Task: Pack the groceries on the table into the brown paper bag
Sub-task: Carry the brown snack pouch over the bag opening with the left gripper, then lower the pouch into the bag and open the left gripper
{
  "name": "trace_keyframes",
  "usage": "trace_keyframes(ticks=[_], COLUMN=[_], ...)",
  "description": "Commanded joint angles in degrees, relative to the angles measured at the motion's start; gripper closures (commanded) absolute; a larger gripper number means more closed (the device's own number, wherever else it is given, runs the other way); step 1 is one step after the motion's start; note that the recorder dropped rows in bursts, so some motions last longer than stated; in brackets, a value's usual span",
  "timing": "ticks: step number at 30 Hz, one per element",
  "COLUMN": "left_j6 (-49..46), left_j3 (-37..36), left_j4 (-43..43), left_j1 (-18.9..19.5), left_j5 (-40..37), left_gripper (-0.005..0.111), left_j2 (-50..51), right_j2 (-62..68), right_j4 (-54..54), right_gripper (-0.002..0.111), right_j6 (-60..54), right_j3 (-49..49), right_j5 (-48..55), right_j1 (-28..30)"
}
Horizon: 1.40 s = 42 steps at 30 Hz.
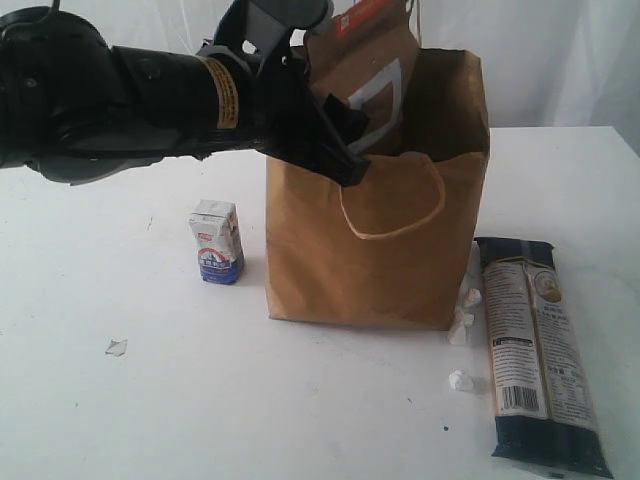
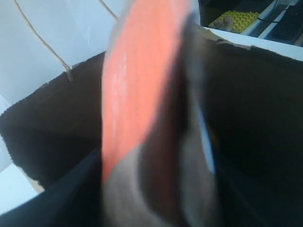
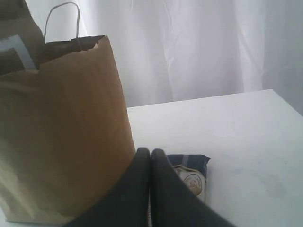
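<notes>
Slanting left arm [image 1: 150,85], pouch [image 1: 368,62] over bag [image 1: 380,265]

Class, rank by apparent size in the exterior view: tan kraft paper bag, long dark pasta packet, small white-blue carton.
1. tan kraft paper bag
2. long dark pasta packet
3. small white-blue carton

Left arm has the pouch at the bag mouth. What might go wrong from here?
1. The brown foil pouch sticks up above the rim of the brown paper bag; released here, it may catch the rim.
2. The left pincer sits against the front rim; pushing lower may crumple or tip the unbraced bag.
3. The right pincer, shut, is held well away from the bag and the long dark pasta packet; a wide swing might nudge the bag.
</notes>
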<state>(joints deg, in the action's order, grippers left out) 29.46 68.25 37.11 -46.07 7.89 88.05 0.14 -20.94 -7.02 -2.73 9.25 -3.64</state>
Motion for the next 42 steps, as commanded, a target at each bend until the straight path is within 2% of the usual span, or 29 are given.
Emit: trace_keyframes(ticks=[1,21,23,36,40,42], left_j6=[0.1,0.5,0.6,0.3,0.3,0.3], left_j3=[0.4,0.4,0.4,0.4,0.4,0.4], left_j4=[0.7,-0.6,-2.9,-2.6,-2.6,-2.4], left_j1=[-0.4,-0.4,-0.4,-0.4,-0.4,-0.4], left_j5=[1.5,1.8,1.1,0.9,-2.2,-6.4], left_gripper=[0.038,0.038,0.038,0.038,0.039,0.039], left_j2=[-0.7,-0.8,-1.5,-11.9,-14.4,-15.7], right_j2=[-0.1,-0.1,-0.1,-0.1,-0.1,-0.1], right_j4=[-0.2,-0.2,-0.2,-0.2,-0.2,-0.2], right_gripper=[0.108,0.108,0.108,0.108,0.108,0.108], right_j6=[0.0,0.0,0.0,0.0,0.0,0.0], right_j3=[0.2,0.2,0.2,0.2,0.2,0.2], right_j5=[-0.3,-0.3,-0.3,-0.3,-0.3,-0.2], right_j1=[0.3,0.3,0.3,0.3,0.3,0.3])
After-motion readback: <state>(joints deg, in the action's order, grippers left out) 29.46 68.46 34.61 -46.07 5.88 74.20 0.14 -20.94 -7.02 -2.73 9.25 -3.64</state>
